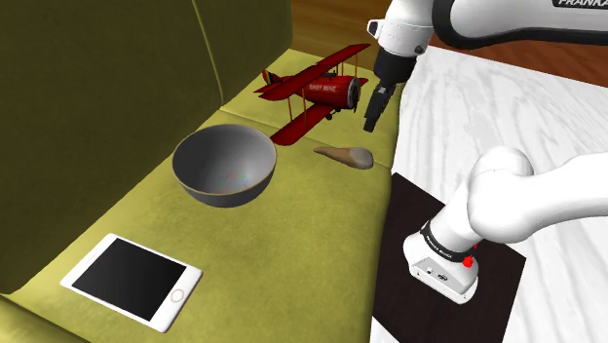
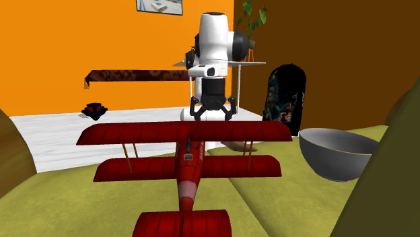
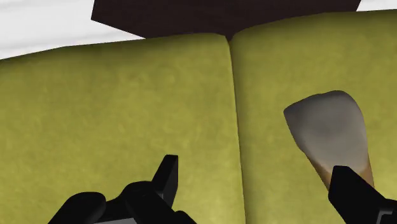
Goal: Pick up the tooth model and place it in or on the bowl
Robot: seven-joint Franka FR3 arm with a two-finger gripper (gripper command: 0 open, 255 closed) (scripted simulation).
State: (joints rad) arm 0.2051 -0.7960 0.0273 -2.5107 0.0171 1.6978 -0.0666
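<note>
The tooth model is a small beige-grey piece lying on its side on the olive sofa seat, to the right of the grey bowl in the shoulder view. My black gripper hangs open above the seat, a little above and beyond the tooth, holding nothing. In the wrist view the tooth model lies off to one side, just ahead of one fingertip, not between the fingers. The second exterior view has the gripper spread open behind the plane, and the bowl at the right.
A red toy biplane stands on the seat just behind the tooth and close to the gripper. A white tablet lies at the sofa's near end. The sofa back rises along the shoulder view's left. The dark stand borders the seat.
</note>
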